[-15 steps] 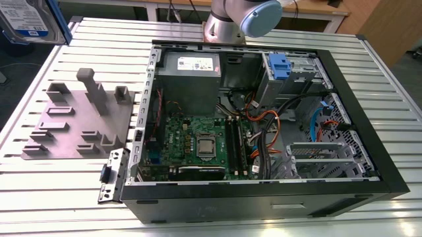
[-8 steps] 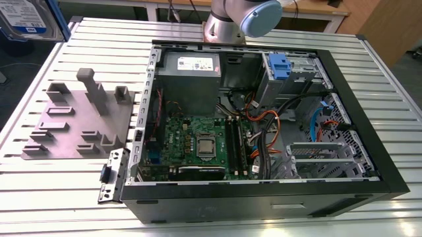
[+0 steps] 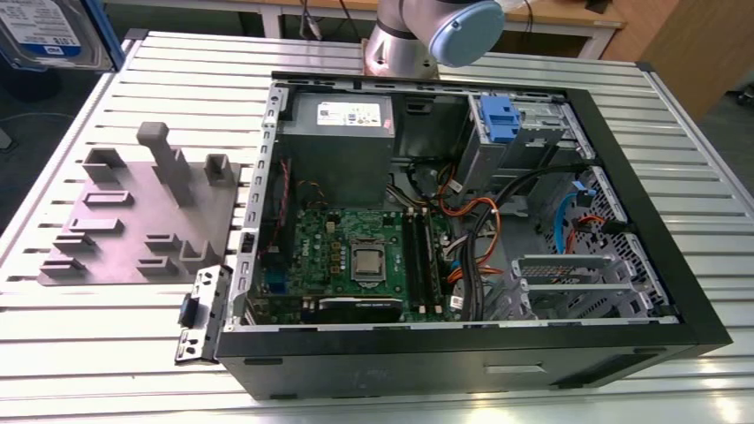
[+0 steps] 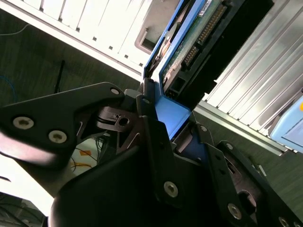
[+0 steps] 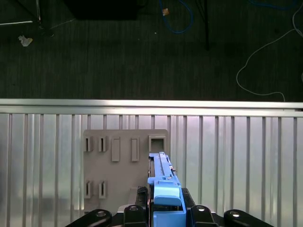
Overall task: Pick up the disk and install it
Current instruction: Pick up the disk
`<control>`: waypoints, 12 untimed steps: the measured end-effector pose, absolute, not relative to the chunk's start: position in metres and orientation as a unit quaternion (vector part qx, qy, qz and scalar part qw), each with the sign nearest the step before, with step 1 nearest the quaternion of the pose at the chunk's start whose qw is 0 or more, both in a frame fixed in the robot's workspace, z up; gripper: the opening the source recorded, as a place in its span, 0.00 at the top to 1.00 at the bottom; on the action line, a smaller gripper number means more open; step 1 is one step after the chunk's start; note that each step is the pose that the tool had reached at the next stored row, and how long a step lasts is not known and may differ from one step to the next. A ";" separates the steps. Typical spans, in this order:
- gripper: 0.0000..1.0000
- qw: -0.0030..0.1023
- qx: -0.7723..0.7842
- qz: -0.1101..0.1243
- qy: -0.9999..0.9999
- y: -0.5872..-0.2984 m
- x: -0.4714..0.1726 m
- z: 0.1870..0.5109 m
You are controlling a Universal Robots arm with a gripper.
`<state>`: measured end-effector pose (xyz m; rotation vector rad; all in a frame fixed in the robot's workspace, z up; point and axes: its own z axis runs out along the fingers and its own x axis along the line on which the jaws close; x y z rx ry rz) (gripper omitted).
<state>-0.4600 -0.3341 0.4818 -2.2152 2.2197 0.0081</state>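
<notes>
Blue plastic sits in the grip: my end effector [image 4: 173, 118] is clamped on the disk [image 4: 189, 42], with a black finger [image 4: 150, 135] on either side of its rail. In the second wrist view the green board and connector pins stand out past the tips. In the first wrist view I see the disk [image 5: 162, 175] edge-on, raised above the grey pegged plate [image 5: 113, 161], which lies on the slatted desk [image 5: 236, 161]. Beyond the desk's edge is dark floor [image 5: 118, 56] with loose cables [image 5: 237, 75].

In the exterior view the disk [image 3: 45, 31] hangs at the far corner on the exterior view's left, label showing. It is off the plate [image 3: 130, 221] and well apart from the open case [image 3: 471, 349]. Inside the case, a blue clip [image 3: 500, 119] sits in the drive bay near the arm's base [image 3: 412, 40], with the power supply [image 3: 342, 119] beside it. Orange and black wires [image 3: 483, 221] run loose between that bay and the motherboard [image 3: 353, 252], crossing the space beneath the bay. A metal bracket [image 3: 200, 314] juts out at the case's corner on the exterior view's left, just beside the plate.
</notes>
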 end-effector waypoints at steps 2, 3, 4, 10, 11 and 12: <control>0.64 0.003 -0.706 0.003 0.708 -0.334 -0.460 0.483; 0.64 0.003 -0.706 0.003 0.708 -0.334 -0.460 0.484; 0.64 0.003 -0.706 0.003 0.708 -0.334 -0.460 0.484; 0.64 0.003 -0.706 0.003 0.708 -0.336 -0.460 0.484; 0.64 0.003 -0.706 0.003 0.708 -0.337 -0.460 0.484; 0.64 0.003 -0.706 0.003 0.708 -0.338 -0.460 0.484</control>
